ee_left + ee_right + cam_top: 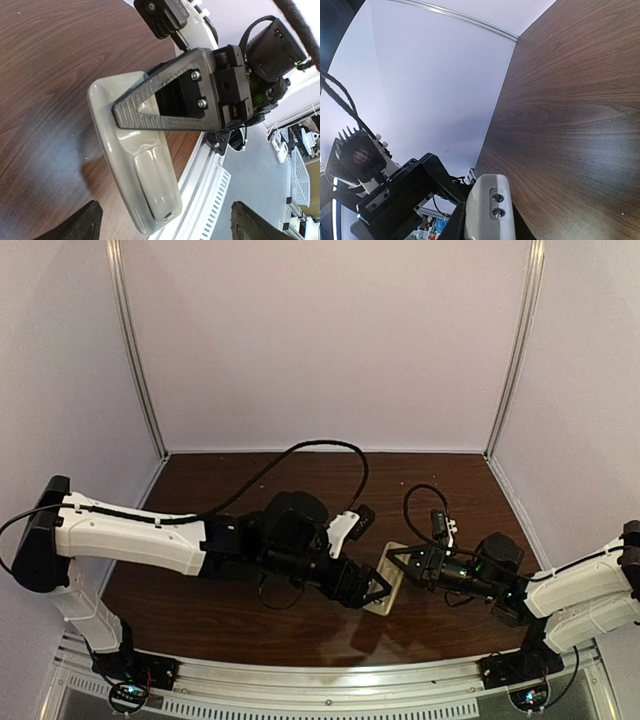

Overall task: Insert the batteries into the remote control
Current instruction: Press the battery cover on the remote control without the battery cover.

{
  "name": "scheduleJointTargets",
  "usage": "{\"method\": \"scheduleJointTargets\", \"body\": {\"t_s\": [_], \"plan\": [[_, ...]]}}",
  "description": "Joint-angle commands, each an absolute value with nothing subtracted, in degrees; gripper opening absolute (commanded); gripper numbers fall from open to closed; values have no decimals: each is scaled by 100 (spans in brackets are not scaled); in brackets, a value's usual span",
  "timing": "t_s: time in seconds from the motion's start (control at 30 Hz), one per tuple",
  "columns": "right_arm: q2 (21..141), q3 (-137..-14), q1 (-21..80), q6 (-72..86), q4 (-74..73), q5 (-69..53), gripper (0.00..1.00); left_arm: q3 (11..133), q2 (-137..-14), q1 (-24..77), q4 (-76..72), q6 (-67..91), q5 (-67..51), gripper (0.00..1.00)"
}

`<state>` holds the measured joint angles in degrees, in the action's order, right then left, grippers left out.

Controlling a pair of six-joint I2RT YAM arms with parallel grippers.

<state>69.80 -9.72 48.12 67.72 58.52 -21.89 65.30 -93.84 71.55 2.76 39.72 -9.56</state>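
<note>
From above, the remote control is held above the bench between the arms, with the left claw just beside its left edge and the right claw at its right. The left wrist view shows its pale beige back upward. The left claw's fingertips stand wide apart and hold nothing, while the right claw grips its far half. No batteries show. The right wrist view gives mostly bench, wall and the left arm. The handset looks light, stiff and glossy, likely to skid, so its long edges seem the best hold.
</note>
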Motion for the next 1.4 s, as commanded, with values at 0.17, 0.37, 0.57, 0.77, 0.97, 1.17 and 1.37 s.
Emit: {"method": "scheduleJointTargets", "body": {"t_s": [0.17, 0.37, 0.57, 0.77, 0.97, 1.17, 1.37], "plan": [[7044, -1168, 4785, 6819, 6380, -2701, 0, 6310, -9430, 7001, -240, 4135, -1259, 79], [7183, -1151, 4786, 6952, 6687, -2786, 0, 6293, -9502, 6961, -219, 4180, -1346, 75], [7239, -1202, 4785, 7028, 6783, -2821, 0, 6328, -9652, 6958, -237, 4164, -1531, 68], [7229, -1254, 4786, 7039, 6761, -2839, 0, 6331, -9755, 6960, -168, 4122, -1567, 60], [7290, -1279, 4788, 7241, 7081, -2904, 0, 6301, -9796, 6959, -88, 4069, -1412, 49], [7404, -1292, 4773, 7507, 7453, -2945, 0, 6204, -9884, 6957, -27, 3936, -1372, 43], [7388, -1292, 4672, 7663, 7610, -2975, 0, 6021, -9903, 6963, -35, 3877, -1473, 41]]}}
